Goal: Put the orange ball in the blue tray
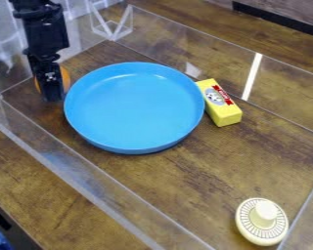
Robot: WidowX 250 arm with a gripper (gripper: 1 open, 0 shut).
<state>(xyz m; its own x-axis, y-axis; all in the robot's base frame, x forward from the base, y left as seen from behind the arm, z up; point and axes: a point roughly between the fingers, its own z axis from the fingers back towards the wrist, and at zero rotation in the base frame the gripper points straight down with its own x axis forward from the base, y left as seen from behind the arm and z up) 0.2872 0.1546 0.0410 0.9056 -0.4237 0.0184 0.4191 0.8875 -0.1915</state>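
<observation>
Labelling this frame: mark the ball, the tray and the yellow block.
ball [55, 80]: camera view, orange edge showing beside the gripper.
tray [133, 107]: camera view, bare blue floor.
yellow block [225, 111]: camera view, its top face.

The blue tray [133, 107] looks like smooth, slightly glossy plastic. The table [250, 156] is dark grained wood under clear shiny panels, possibly acrylic. The cream disc [260, 220] appears ribbed plastic.
</observation>
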